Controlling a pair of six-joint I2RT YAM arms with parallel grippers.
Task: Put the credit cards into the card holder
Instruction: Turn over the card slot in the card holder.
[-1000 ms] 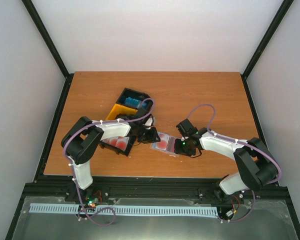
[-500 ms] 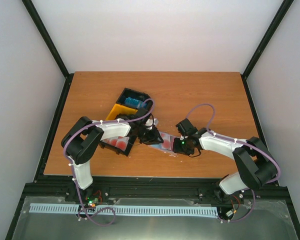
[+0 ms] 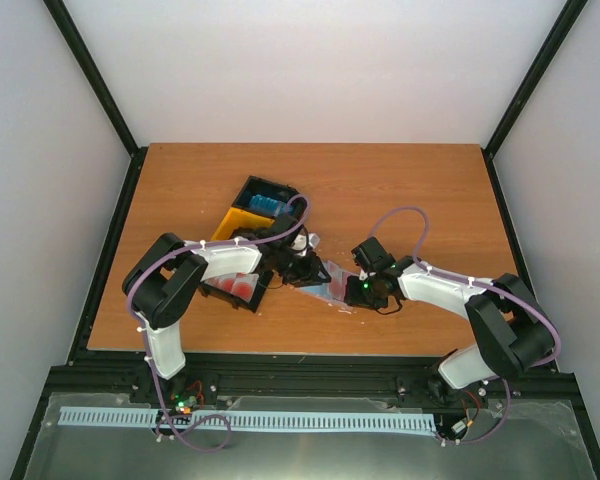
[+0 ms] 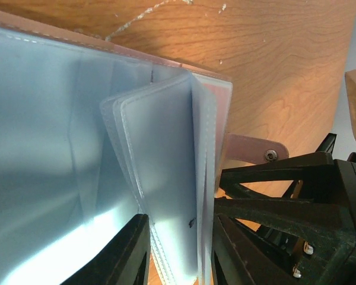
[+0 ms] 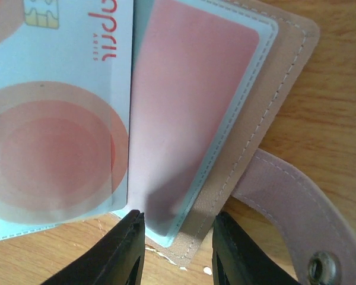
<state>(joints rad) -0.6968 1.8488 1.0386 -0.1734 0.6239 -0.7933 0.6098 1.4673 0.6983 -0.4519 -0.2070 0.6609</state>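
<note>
Now my left hand (image 4: 178, 249) is open around the holder's (image 5: 225, 119) limp, slippery sleeves while my right hand (image 5: 178, 249) pins its cover; edges grip best.

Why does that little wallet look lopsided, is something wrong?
The card holder lies open, its clear sleeves fanned up between the left tool's open fingers, while the right tool rests open at the cover's edge. Nothing looks damaged.

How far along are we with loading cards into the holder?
Done: one red-circled card sits in a clear sleeve of the open card holder. In hand: the left claw is open around a bundle of sleeves; the right claw is part open at the holder's edge. Left: cards remain in the bins.
</note>
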